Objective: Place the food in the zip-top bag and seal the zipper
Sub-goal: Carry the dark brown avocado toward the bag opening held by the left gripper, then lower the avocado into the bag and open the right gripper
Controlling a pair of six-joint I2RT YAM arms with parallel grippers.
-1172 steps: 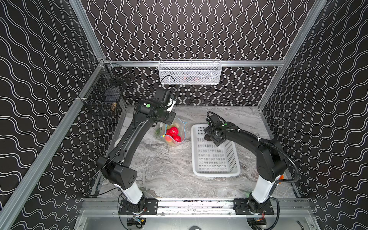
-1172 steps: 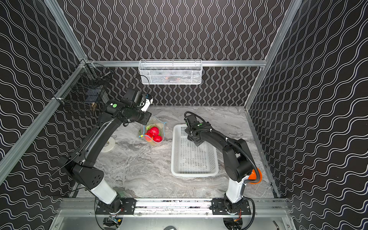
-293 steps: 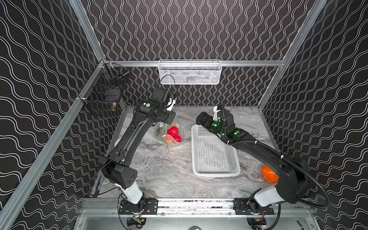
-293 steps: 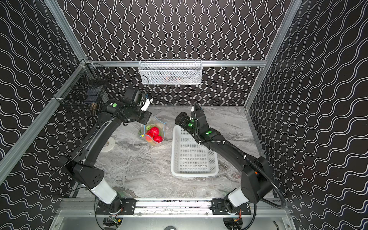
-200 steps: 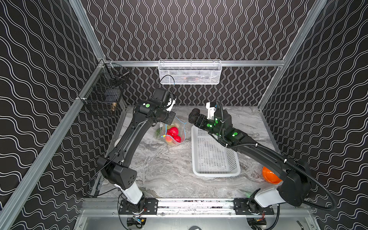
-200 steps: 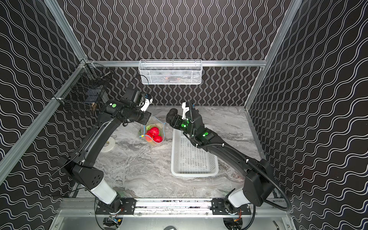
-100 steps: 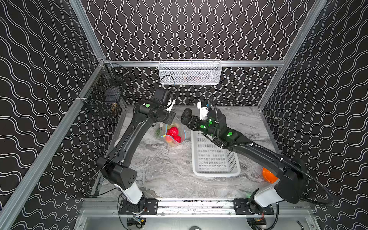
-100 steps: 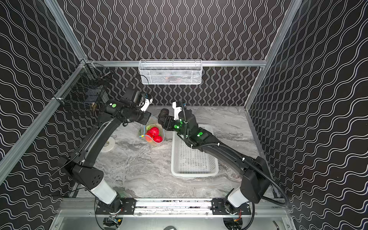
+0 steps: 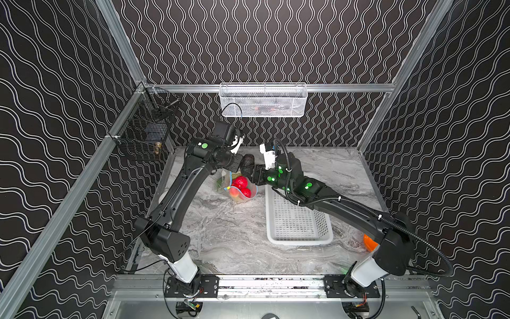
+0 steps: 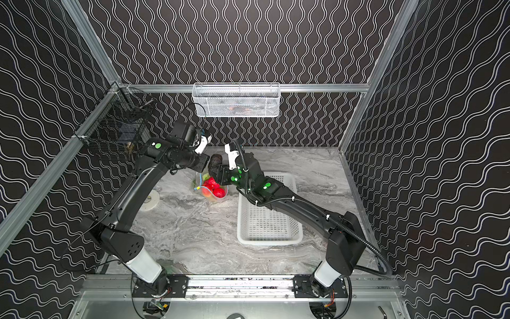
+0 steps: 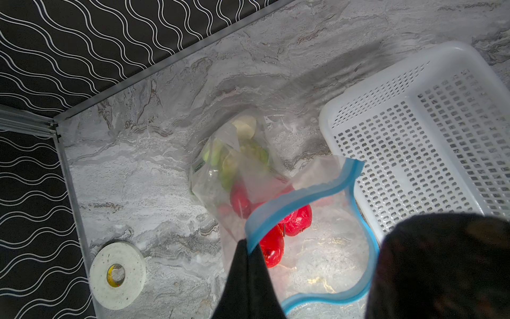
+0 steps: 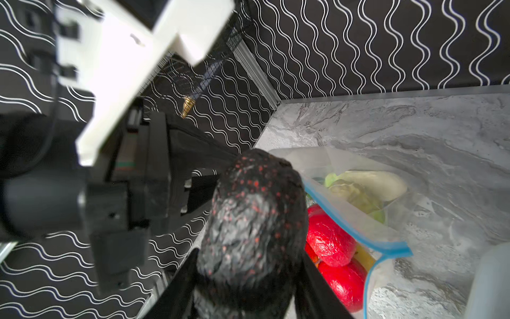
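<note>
Nearby, basket [image 9: 299, 243] beside bag [image 11: 218, 179], left gripper [image 11: 248, 256] pinching zipper [image 11: 300, 193], right gripper [image 12: 245, 276] clamping dark item [image 12: 256, 215]

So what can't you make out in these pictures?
- Contents of white wire basket, both top views: tiny behind mesh.
- Orange thing, a top view: mostly behind right arm.
- Dark item, left wrist view: blurred, cut by the edge.
- Zip-top bag, right wrist view: partly behind dark item.
</note>
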